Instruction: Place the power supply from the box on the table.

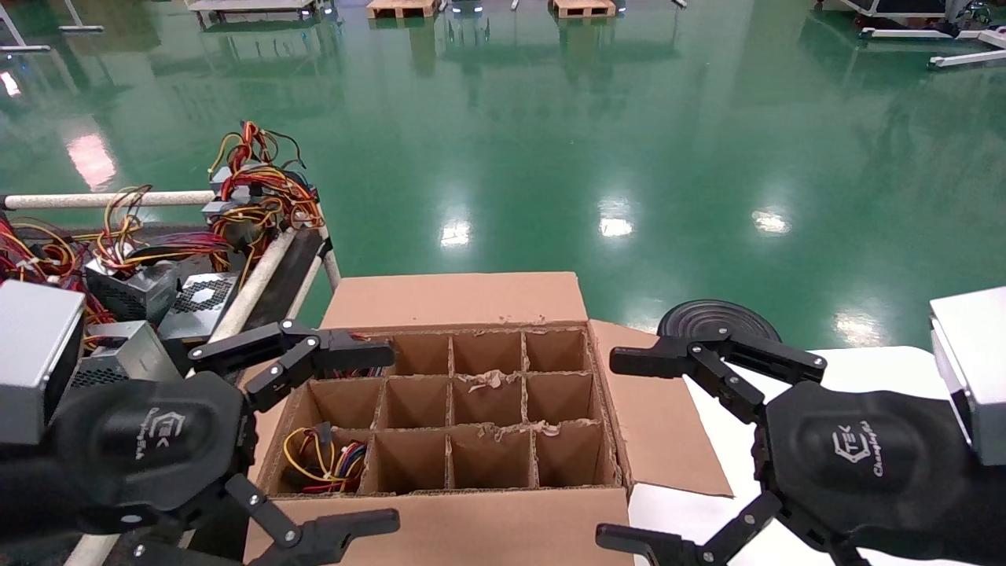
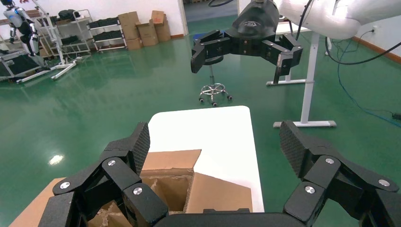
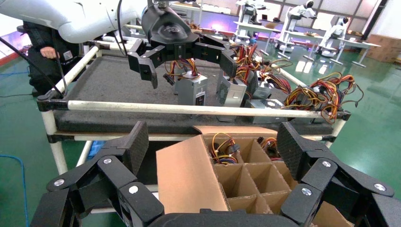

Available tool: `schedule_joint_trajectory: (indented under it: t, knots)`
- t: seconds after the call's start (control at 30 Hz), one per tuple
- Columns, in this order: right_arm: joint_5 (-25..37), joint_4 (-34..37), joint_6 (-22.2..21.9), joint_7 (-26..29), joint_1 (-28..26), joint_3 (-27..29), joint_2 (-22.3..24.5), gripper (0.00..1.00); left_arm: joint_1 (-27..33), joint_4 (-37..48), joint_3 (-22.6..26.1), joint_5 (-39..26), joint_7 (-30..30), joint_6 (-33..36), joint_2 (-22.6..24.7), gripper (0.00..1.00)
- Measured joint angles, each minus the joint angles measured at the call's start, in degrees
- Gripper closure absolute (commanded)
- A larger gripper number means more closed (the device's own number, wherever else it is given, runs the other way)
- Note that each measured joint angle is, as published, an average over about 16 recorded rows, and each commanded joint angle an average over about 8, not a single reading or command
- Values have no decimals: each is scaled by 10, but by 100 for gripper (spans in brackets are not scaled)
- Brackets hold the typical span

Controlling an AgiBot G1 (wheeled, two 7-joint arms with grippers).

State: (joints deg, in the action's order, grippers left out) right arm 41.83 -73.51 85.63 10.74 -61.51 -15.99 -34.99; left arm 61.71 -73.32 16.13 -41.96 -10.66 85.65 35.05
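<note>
We see the power supply (image 1: 324, 461) in the box's (image 1: 471, 300) near-left cell — floppy wires, probably heavy casing; grip low. Left gripper (image 1: 330, 440) & right gripper (image 1: 629, 448) gape wide, empty.

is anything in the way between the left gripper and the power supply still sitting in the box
Nothing visible blocks it. The left gripper, open, hovers over the box's left side, and the power supply sits in the near-left compartment with its wires exposed from above. Only the cardboard divider walls hem it in.
</note>
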Motion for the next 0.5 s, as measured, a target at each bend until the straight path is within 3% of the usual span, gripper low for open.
schedule_joint_trajectory:
  t: [0.5]
  knots:
    - [0,0,0,0,0,0,0,100,-7,8,11,-13,5,-1,-10,0]
